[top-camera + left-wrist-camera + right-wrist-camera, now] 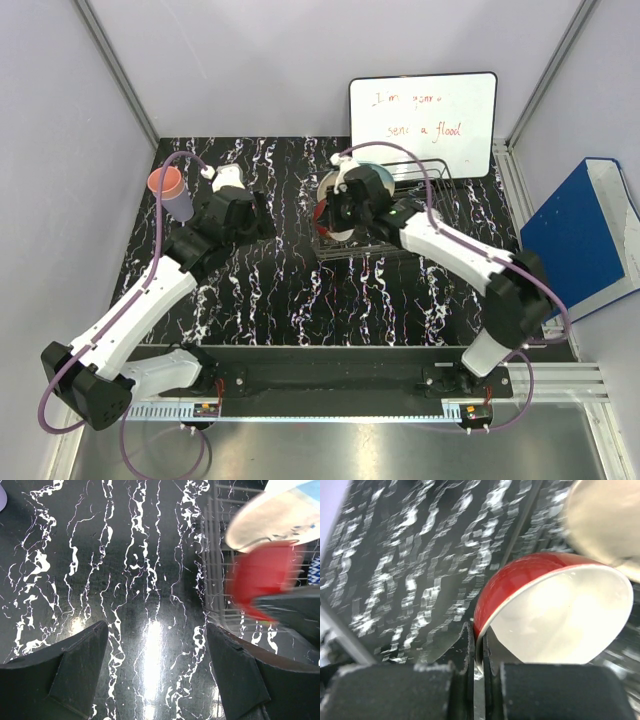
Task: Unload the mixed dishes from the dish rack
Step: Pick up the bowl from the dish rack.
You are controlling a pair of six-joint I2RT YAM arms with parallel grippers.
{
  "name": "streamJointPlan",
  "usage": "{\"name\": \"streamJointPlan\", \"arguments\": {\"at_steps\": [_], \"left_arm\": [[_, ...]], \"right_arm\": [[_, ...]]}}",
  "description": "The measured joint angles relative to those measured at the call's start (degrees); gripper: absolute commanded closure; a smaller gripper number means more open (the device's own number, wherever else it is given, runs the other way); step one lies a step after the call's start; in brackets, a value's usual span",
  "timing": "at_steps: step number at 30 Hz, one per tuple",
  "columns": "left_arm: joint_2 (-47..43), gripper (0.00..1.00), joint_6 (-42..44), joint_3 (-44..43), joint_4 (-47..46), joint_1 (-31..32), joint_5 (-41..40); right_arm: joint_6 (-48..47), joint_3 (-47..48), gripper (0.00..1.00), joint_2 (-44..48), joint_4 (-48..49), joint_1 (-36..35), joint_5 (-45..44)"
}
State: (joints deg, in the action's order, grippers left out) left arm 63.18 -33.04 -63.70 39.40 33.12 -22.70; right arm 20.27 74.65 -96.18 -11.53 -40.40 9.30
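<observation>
Your left arm (150,300): stretched forward, left gripper (156,625) fingers spread wide, nothing between them. Your right arm (450,245): reaching forward and inward, right gripper (479,647) fingers pinched on red bowl (520,582) rim.

Cream-lined red bowl (555,615) tipping on edge at left end of dish rack (440,178), rim being pinched by right gripper (479,645). Large light-blue-and-cream plate (378,180) standing upright in rack just behind bowl. Salmon-pink cup (165,183) and lavender cup (181,208) sitting touching at far left, well apart from rack.
</observation>
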Motion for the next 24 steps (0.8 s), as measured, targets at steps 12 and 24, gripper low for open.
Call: {"name": "streamJointPlan", "arguments": {"at_steps": [12, 24], "left_arm": [[-0.1, 0.18, 0.0, 0.5, -1.0, 0.0, 1.7], [0.4, 0.19, 0.3, 0.3, -2.0, 0.0, 5.8]], "right_arm": [[-6.6, 1.6, 1.00, 7.8, -12.0, 0.9, -10.8], [-22.3, 12.4, 1.00, 4.8, -33.1, -19.1, -40.6]]}}
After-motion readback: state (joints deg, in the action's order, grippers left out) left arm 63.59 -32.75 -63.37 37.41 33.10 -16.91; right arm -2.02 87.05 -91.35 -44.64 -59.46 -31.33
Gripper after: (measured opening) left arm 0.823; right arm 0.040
